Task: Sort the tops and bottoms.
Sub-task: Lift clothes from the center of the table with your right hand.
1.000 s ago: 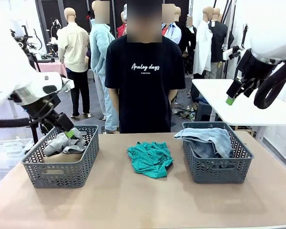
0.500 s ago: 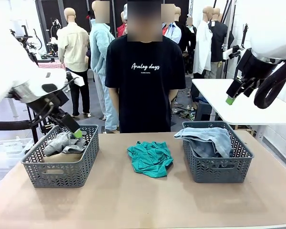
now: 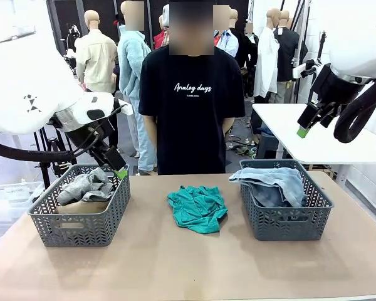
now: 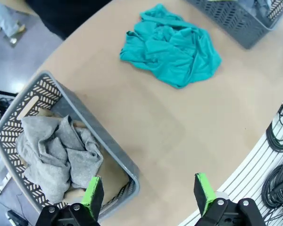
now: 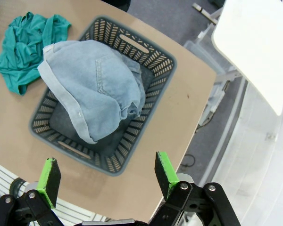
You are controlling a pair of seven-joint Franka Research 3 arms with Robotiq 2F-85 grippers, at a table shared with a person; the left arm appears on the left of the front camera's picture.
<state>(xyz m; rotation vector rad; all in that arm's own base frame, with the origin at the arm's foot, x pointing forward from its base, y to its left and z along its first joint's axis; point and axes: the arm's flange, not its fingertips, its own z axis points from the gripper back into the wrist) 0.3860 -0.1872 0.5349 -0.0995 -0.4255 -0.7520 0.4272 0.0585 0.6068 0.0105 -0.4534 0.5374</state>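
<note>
A teal-green tee point(image 3: 197, 208) lies crumpled on the table's middle, between two grey baskets. The left basket point(image 3: 116, 204) holds a heather-grey tee point(image 3: 84, 186) on top of a tan garment point(image 3: 81, 205). The right basket point(image 3: 285, 222) holds the light blue denim bottoms point(image 3: 272, 182), draped over its far left corner. My left gripper point(image 3: 120, 170) hangs open above the left basket's near right corner, holding nothing. In its wrist view point(image 4: 148, 197) the grey tee point(image 4: 56, 155) and teal tee point(image 4: 172, 47) lie below. My right gripper point(image 3: 304, 128) is open, high above the right basket; beneath it point(image 5: 106, 176) is the denim point(image 5: 94, 89).
A person in a black tee point(image 3: 191, 106) stands at the table's far edge, arms down. A white side table point(image 3: 319, 135) stands behind the right basket. The near half of the brown tabletop point(image 3: 188, 263) is bare.
My left arm has swung to the right, from over the left basket's middle to its near right corner. The right arm and the garments have not moved.
</note>
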